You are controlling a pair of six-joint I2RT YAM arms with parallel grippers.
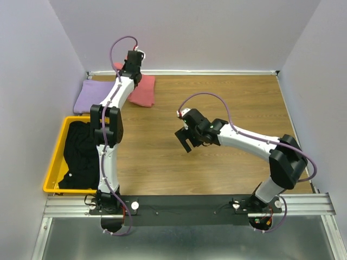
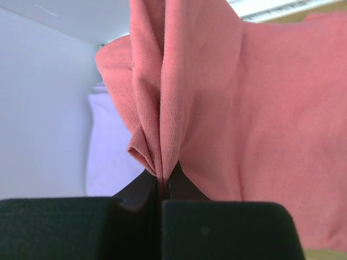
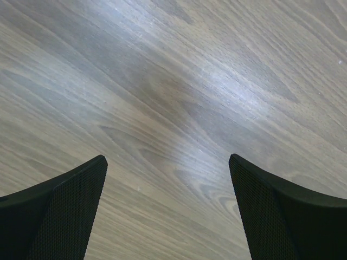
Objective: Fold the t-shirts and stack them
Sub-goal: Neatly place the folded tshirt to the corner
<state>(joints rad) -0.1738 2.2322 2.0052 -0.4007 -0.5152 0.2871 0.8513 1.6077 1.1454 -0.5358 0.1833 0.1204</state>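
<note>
At the left edge, the yellow bin [image 1: 53, 162] lies with its long axis running near to far. It holds a loose heap of black shirts [image 1: 80, 154].

Beyond the bin, in the far left corner of the table [image 1: 227, 103], the lavender shirt [image 1: 88, 97] lies folded flat. Just to its right is the pink shirt [image 1: 144, 91], a folded block whose long axis runs roughly near to far, leaning a little leftward at its far end. The left arm [image 1: 108, 124] crosses between the two, so I cannot tell whether they touch.

The left jaws are at the pink shirt's far left corner, by the back wall. The top view does not show the grip. The left wrist view does: the left jaws are clenched on a bunched fold of pink cloth [image 2: 260, 108], its pleats running straight up from the pinch, with lavender [image 2: 111, 146] showing behind at the left.

Right of centre, the right arm [image 1: 249, 142] reaches leftward above bare wood. The right jaws are spread wide and hold nothing. The right wrist view shows only wood grain between them.
</note>
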